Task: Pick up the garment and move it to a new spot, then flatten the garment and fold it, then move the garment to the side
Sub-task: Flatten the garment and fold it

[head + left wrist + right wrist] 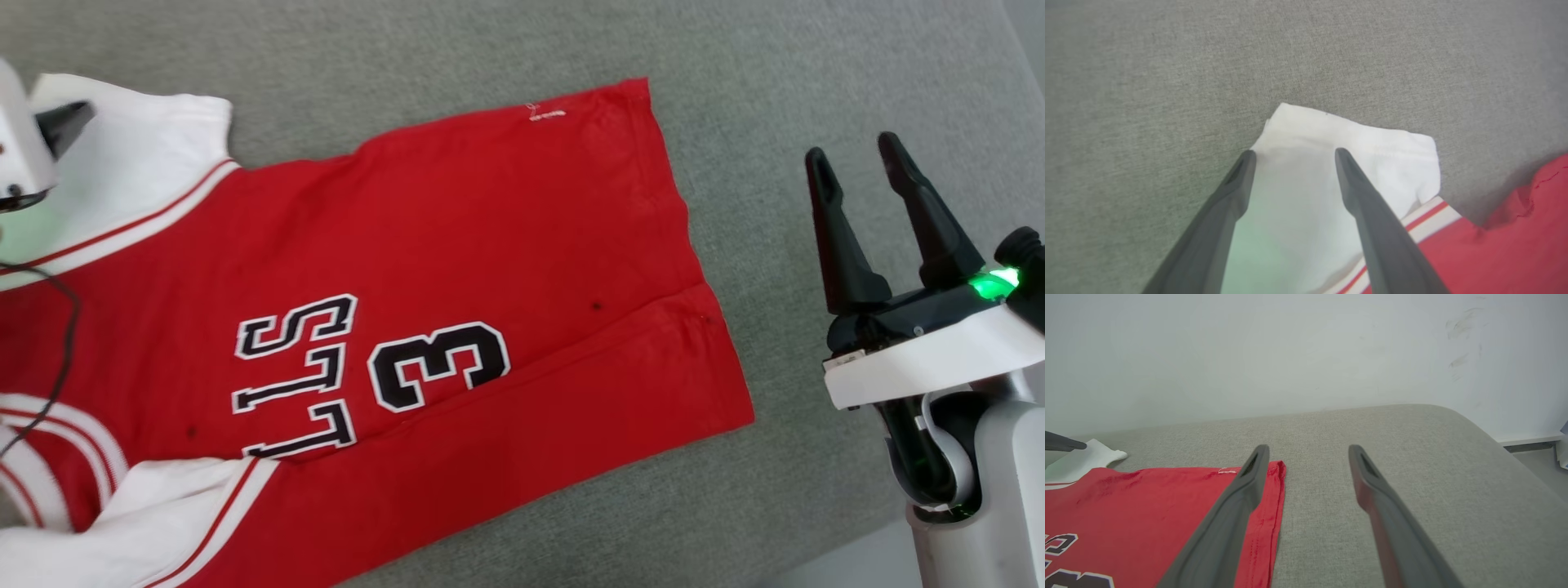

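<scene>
The garment [457, 245], a red jersey with white sleeves and black numbers, lies spread flat on the grey cushion [759, 106], its hem toward the right. My left gripper [1294, 155] hovers open above the far white sleeve [1331, 134], nothing between its fingers; in the head view one dark finger [65, 122] of it shows at the upper left. My right gripper [853, 159] stands open to the right of the hem, apart from the cloth. In the right wrist view the right gripper [1308, 451] points past the hem corner [1276, 473] at bare cushion.
A pale wall [1290, 351] rises behind the cushion. The cushion's rounded right end [1474, 428] drops off to a floor strip. A thin black cable [61, 351] hangs over the jersey at the left. The near sleeve [122, 523] lies crumpled at the lower left.
</scene>
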